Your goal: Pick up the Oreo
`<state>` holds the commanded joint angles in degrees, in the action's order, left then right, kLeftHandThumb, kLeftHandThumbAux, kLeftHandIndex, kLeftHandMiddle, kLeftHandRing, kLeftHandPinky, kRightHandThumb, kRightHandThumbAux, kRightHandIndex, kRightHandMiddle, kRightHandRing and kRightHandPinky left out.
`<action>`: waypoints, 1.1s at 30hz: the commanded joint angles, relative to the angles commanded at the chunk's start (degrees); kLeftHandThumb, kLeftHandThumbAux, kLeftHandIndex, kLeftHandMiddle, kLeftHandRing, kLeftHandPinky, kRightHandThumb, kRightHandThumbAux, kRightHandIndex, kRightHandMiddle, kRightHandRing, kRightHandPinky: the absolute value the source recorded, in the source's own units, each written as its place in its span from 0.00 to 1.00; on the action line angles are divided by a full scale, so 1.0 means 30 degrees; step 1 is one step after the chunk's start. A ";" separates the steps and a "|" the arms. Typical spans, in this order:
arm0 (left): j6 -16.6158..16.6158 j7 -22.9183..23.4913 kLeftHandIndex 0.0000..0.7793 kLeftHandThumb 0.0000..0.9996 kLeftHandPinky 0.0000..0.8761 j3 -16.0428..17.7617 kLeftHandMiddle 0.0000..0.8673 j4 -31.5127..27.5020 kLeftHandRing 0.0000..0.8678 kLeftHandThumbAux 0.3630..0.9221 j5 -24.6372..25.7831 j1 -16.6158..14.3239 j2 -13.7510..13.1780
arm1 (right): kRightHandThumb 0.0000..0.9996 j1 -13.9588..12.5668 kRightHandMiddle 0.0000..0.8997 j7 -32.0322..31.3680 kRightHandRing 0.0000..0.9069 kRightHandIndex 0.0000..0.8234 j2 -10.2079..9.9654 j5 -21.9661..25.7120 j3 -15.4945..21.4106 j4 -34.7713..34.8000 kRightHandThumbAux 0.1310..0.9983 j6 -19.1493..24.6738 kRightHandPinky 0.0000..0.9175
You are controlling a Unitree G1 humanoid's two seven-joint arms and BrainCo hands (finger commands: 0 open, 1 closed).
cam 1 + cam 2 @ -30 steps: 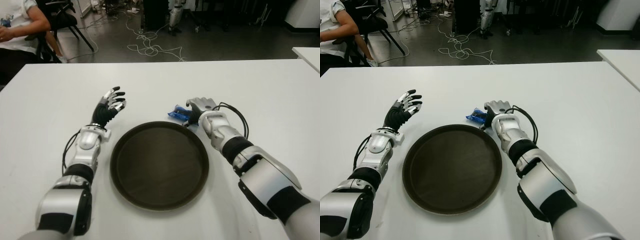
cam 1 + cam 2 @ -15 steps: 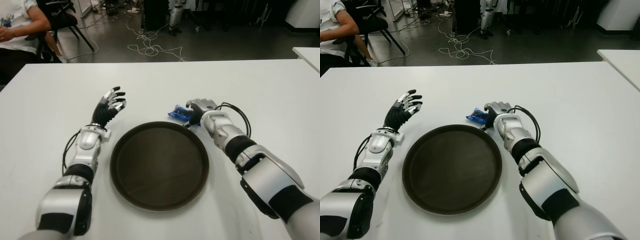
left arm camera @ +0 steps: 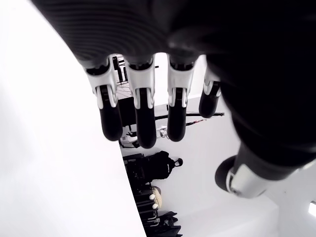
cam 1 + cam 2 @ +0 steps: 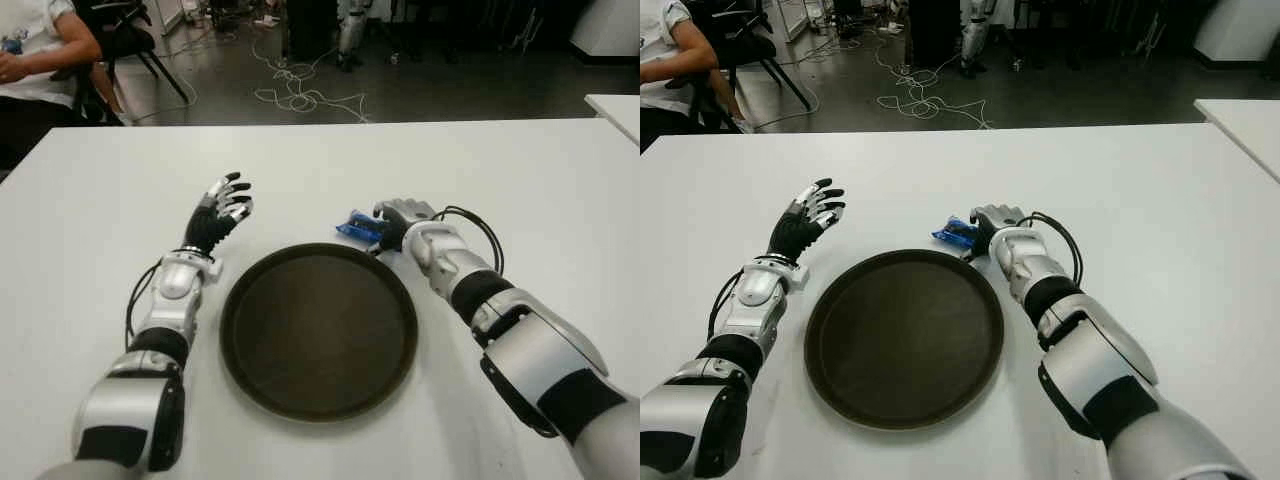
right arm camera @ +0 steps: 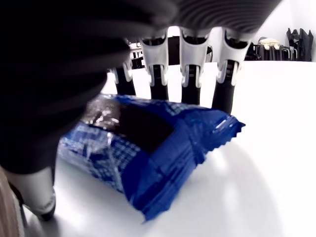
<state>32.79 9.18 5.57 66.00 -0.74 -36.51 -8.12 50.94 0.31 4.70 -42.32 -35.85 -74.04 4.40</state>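
The Oreo [image 5: 148, 148] is a blue packet lying on the white table [image 4: 540, 180], just beyond the far right rim of the tray; it also shows as the Oreo [image 4: 358, 228] in the left eye view. My right hand [image 4: 400, 215] sits over its right end. In the right wrist view the fingers [image 5: 190, 74] stand straight behind the packet and the thumb is on its near side, so the packet lies between them without being pinched or lifted. My left hand [image 4: 222, 205] is raised with its fingers [image 3: 143, 113] spread, left of the tray, holding nothing.
A round dark tray [image 4: 318, 330] lies before me between both arms. Another white table corner [image 4: 615, 105] shows at the far right. A seated person [image 4: 40, 50] and a chair are beyond the table's far left; cables [image 4: 300, 95] lie on the floor.
My right forearm has shifted slightly to the right while the hand stays at the packet. The Oreo and the left hand have not moved.
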 joint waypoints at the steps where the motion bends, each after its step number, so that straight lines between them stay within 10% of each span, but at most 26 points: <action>1: 0.0008 -0.0009 0.14 0.08 0.26 -0.0013 0.24 -0.0001 0.24 0.50 -0.0017 0.0001 -0.0004 | 0.00 0.0180 0.28 -0.0285 0.30 0.26 0.0062 -0.0111 -0.0120 0.0004 0.54 0.0198 0.30; 10: -0.0021 -0.0243 0.15 0.08 0.27 -0.0145 0.25 -0.0061 0.25 0.53 -0.0215 0.0021 -0.0039 | 0.00 0.0348 0.18 0.0155 0.19 0.05 0.0351 -0.0823 -0.1012 0.0012 0.32 0.0511 0.19; 25: -0.0098 -0.0268 0.14 0.07 0.26 -0.0149 0.24 -0.0199 0.24 0.51 -0.0191 0.0055 0.0074 | 0.28 0.0266 0.56 0.4768 0.53 0.54 0.0764 -0.0327 -0.0188 -0.0364 0.56 -0.1418 0.54; 33: -0.0096 -0.0308 0.15 0.07 0.26 -0.0166 0.24 -0.0264 0.25 0.50 -0.0223 0.0119 0.0116 | 0.34 0.0244 0.65 0.5197 0.58 0.64 0.1197 0.0573 0.0933 -0.0013 0.65 -0.2472 0.57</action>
<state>32.50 8.26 5.07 65.21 -1.41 -36.15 -7.77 51.67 15.90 8.29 -40.60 -33.05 -74.07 -3.02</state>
